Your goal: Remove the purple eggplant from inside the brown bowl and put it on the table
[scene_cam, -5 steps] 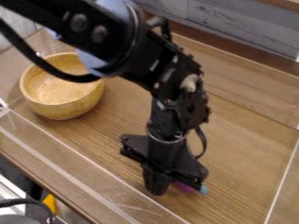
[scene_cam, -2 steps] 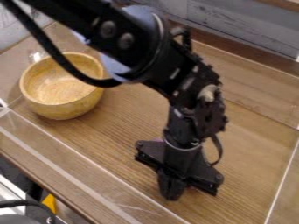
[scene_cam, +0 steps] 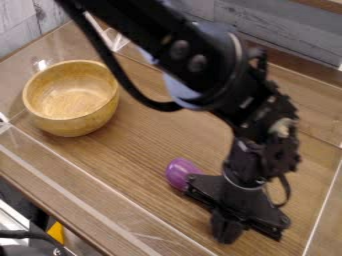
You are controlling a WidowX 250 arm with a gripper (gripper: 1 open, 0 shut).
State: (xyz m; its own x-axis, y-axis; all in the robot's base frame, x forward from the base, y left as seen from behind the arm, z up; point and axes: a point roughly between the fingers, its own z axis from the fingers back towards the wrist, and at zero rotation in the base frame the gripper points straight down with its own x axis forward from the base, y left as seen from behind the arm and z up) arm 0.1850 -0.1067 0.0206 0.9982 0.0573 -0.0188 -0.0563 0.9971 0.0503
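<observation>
1 glossy purple toy eggplant (scene_cam: 185, 173) on brown wood-grain desk (scene_cam: 134, 178), approx 4 o'clock from the bowl, just beside black gripper (scene_cam: 230, 228), at its 10 o'clock. Far end of eggplant hidden behind gripper, stem cap n/v; fingertips hard to make out, dark on dark. Gripper clenched, eggplant outside it. 1 round light-brown wooden bowl (scene_cam: 71, 97), pale inside, at 10 o'clock. Arm cut off at top.

Purple eggplant (scene_cam: 185, 173) on table (scene_cam: 143, 165), beside hand (scene_cam: 230, 225).
</observation>
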